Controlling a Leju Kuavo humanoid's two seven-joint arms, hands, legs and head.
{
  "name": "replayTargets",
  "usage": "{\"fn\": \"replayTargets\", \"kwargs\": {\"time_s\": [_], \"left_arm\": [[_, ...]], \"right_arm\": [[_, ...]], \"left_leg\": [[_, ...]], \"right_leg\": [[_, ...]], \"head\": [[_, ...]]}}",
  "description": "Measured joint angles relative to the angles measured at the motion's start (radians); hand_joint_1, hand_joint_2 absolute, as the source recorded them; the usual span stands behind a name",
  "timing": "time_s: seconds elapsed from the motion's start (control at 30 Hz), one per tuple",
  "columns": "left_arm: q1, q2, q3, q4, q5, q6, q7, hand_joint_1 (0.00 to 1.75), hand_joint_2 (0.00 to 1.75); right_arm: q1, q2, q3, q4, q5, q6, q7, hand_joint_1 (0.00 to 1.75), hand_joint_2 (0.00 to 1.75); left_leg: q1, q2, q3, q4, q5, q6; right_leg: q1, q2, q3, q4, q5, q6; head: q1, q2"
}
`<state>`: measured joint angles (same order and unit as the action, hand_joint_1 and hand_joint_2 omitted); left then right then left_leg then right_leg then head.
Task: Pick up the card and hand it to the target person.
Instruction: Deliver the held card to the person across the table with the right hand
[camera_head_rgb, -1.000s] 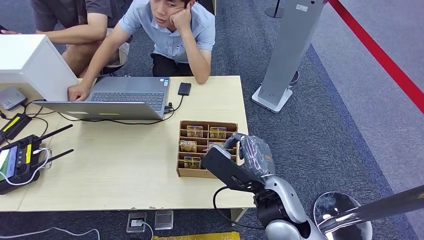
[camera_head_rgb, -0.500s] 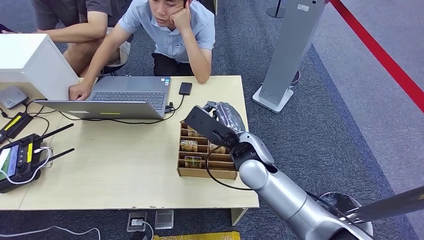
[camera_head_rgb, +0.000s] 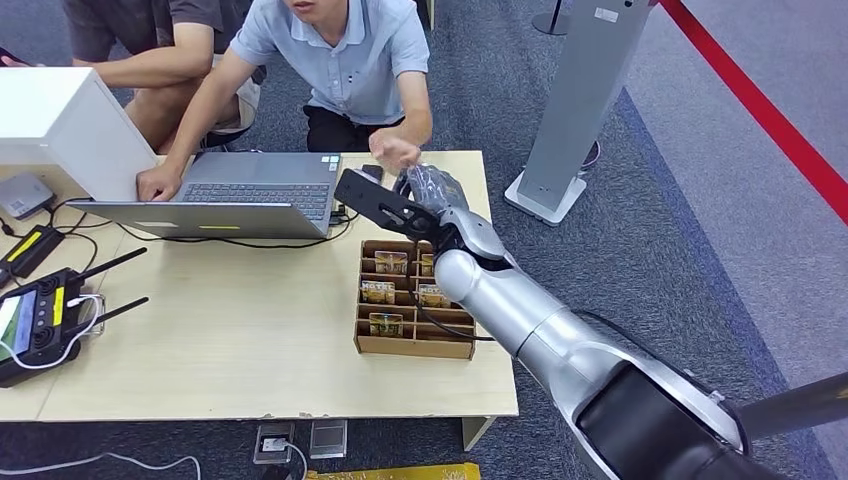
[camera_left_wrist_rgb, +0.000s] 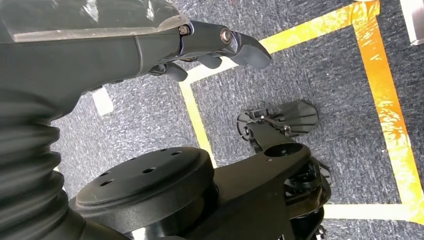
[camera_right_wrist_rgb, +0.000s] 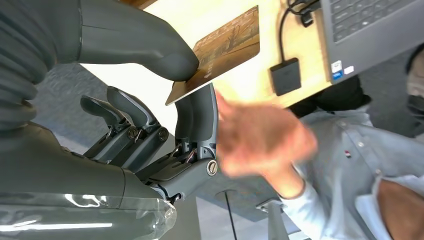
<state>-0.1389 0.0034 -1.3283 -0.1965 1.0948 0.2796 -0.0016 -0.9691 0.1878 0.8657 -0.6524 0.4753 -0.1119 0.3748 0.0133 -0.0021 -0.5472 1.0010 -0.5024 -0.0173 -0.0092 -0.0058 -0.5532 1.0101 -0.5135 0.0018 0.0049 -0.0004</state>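
Over the far right corner of the pale wooden table (camera_head_rgb: 230, 340), the robot's right hand (camera_head_rgb: 428, 190) is stretched out with a gold-brown card (camera_right_wrist_rgb: 220, 52) pinched between its thick thumb and a dark finger; the other fingers hang loosely spread. From the right wrist view, the card stands clear of the tabletop, and a person's hand (camera_right_wrist_rgb: 260, 137), blurred, is right beside the robot's fingers (camera_right_wrist_rgb: 197, 112). I cannot tell whether it touches the card. That person, in a light blue shirt (camera_head_rgb: 350, 55), sits behind the table's far edge.

Beneath the silver forearm lies a brown cardboard tray (camera_head_rgb: 412, 345) with compartments, several holding more cards (camera_head_rgb: 378, 292); one reads "HOTEL". The tray sits close to the table's right edge, with bare wood to its left. Along the far edge an open laptop (camera_head_rgb: 235, 190) carries small stickers too small to read, and a little black box (camera_right_wrist_rgb: 286, 76) on a cable lies just beside it. A black controller with antennas (camera_head_rgb: 45, 320) rests near the left edge.

To the right of the table, grey carpet (camera_head_rgb: 690, 250) runs open to a red barrier belt (camera_head_rgb: 770, 120), broken by a grey stand (camera_head_rgb: 580, 100) on a flat base.

The left hand (camera_left_wrist_rgb: 200, 45) hangs over carpet marked with yellow tape lines (camera_left_wrist_rgb: 380, 85), fingers curled loosely apart, holding nothing.
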Motion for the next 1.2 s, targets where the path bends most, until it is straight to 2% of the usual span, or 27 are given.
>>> {"fn": "replayTargets", "kwargs": {"time_s": [0.43, 0.57, 0.73, 1.07, 1.2], "left_arm": [[-0.003, 0.0, 0.0, 0.0, -0.009, -0.007, -0.01, 0.0, 1.75], [-0.006, 0.0, 0.0, 0.0, -0.012, -0.018, -0.011, 0.0, 1.75], [-0.007, 0.0, 0.0, 0.0, -0.016, -0.044, -0.015, 0.0, 1.75], [-0.005, 0.0, 0.0, 0.0, -0.004, -0.025, -0.016, 0.0, 1.75], [-0.002, 0.0, 0.0, 0.0, 0.002, -0.018, -0.014, 0.0, 1.75]], "right_arm": [[-0.056, 0.043, 0.045, 0.125, 0.006, -0.031, 0.012, 1.75, 1.75], [-0.063, 0.045, 0.05, 0.141, 0.004, -0.047, 0.012, 0.0, 1.75], [-0.067, 0.045, 0.055, 0.16, -0.004, -0.057, 0.004, 0.0, 1.75], [-0.076, 0.049, 0.068, 0.191, -0.03, -0.066, -0.033, 0.0, 1.75], [-0.077, 0.047, 0.069, 0.188, -0.085, -0.063, -0.079, 0.0, 1.75]], "left_leg": [[0.0, 0.0, 0.001, 0.0, 0.0, 0.0], [0.0, 0.0, 0.001, 0.0, 0.0, 0.0], [0.0, 0.0, 0.001, 0.0, 0.0, 0.0], [0.0, 0.0, 0.001, 0.0, 0.0, 0.0], [0.0, 0.0, 0.001, 0.0, 0.0, 0.0]], "right_leg": [[0.0, 0.0, 0.0, 0.0, 0.0, 0.0], [0.0, 0.0, 0.0, 0.0, 0.0, 0.0], [0.0, 0.001, 0.0, 0.0, 0.0, 0.0], [0.0, 0.001, 0.0, 0.0, 0.0, 0.0], [0.0, 0.001, 0.0, 0.0, 0.0, 0.0]], "head": [[0.0, 0.0], [0.0, 0.0], [0.0, 0.0], [0.0, 0.0], [0.001, 0.0]]}}
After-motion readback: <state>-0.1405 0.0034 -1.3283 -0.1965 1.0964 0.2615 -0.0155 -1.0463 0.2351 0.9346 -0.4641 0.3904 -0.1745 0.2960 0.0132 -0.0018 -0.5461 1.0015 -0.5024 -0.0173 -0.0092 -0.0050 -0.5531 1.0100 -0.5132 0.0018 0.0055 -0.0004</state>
